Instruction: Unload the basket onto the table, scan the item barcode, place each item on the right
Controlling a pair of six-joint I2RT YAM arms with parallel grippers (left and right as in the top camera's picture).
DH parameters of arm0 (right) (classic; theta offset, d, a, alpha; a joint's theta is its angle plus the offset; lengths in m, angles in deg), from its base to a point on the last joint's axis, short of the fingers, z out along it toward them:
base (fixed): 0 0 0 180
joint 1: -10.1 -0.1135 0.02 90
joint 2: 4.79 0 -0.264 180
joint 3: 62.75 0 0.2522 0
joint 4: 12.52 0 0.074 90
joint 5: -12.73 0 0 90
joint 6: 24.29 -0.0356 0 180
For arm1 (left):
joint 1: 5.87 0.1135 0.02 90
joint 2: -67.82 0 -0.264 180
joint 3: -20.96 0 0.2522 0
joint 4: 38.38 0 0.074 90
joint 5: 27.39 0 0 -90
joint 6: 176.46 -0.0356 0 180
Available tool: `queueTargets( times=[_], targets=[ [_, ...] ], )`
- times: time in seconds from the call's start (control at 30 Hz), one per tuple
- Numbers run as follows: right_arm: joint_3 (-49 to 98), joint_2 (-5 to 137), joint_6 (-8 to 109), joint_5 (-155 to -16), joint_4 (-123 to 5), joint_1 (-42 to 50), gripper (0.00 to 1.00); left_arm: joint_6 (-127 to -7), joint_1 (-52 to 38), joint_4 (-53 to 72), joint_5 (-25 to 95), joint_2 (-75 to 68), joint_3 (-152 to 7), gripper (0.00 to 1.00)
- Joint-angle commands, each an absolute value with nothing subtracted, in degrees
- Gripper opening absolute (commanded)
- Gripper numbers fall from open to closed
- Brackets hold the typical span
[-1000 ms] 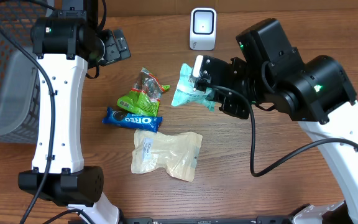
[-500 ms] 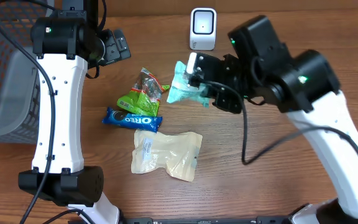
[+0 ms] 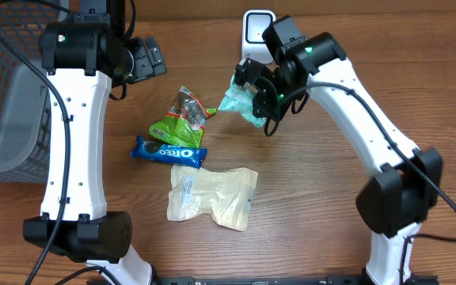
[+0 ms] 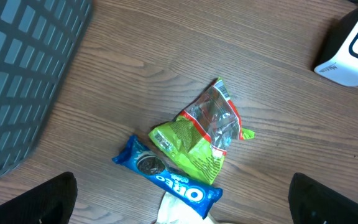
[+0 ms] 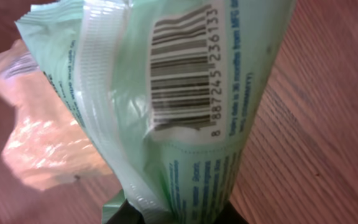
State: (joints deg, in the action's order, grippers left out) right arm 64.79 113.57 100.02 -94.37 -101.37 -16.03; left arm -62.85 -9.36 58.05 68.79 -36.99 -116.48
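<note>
My right gripper (image 3: 255, 92) is shut on a mint-green packet (image 3: 239, 104), held off the table just below and left of the white barcode scanner (image 3: 257, 33). In the right wrist view the packet (image 5: 185, 124) fills the frame, its barcode (image 5: 179, 74) facing the camera, with my right gripper (image 5: 173, 214) clamped on its lower end. My left gripper (image 3: 146, 60) hangs open at the back left, nothing between its fingers (image 4: 55, 199). The left wrist view catches the scanner (image 4: 353, 50) at its top right corner.
A blue Oreo pack (image 3: 169, 151), a green snack bag (image 3: 179, 119) and a white pouch (image 3: 212, 196) lie mid-table. A grey mesh basket (image 3: 6, 103) stands at the left edge. The left wrist view shows the Oreo pack (image 4: 166, 177), the snack bag (image 4: 197, 137) and the basket (image 4: 23, 68).
My right arm has lowered the mint-green packet toward the table. The left arm has not moved.
</note>
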Motion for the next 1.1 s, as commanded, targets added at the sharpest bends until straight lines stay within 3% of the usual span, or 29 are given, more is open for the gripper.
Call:
queueTargets(
  times=[0.0,0.17,0.43,0.7,0.83,0.87,0.9,0.97,1.07],
  targets=[
    [64.61,117.20,92.46,-94.70,-99.78,-15.12,0.15,-63.74,-9.27,57.81,68.55,-37.61,-116.66,1.00],
    [64.61,122.14,80.46,-86.92,-98.60,-14.90,0.15,-63.74,-9.27,57.81,68.55,-37.61,-116.66,1.00],
    [63.22,123.39,72.61,-85.39,-98.22,-14.90,0.16,-63.74,-9.27,57.81,68.55,-37.61,-116.66,1.00],
    [57.29,123.39,70.14,-85.26,-93.81,-14.90,0.18,-63.74,-9.27,57.81,68.55,-37.61,-116.66,1.00],
    [57.16,123.39,70.16,-85.23,-93.92,-14.90,0.26,-63.74,-9.27,57.81,68.55,-37.61,-116.66,1.00],
    [57.21,123.39,70.16,-85.23,-93.94,-14.88,0.40,-63.74,-9.27,57.81,68.55,-37.61,-116.66,1.00],
    [57.21,123.39,70.16,-85.23,-93.96,-14.85,0.65,-63.74,-9.27,57.83,68.55,-37.61,-116.66,1.00],
    [57.34,123.26,70.12,-85.30,-94.05,-14.77,1.00,-63.74,-9.29,57.83,68.55,-37.61,-116.66,1.00],
    [59.00,122.78,69.90,-87.22,-95.23,-14.18,1.00,-63.74,-9.27,57.81,68.55,-37.61,-116.66,1.00]
  ],
)
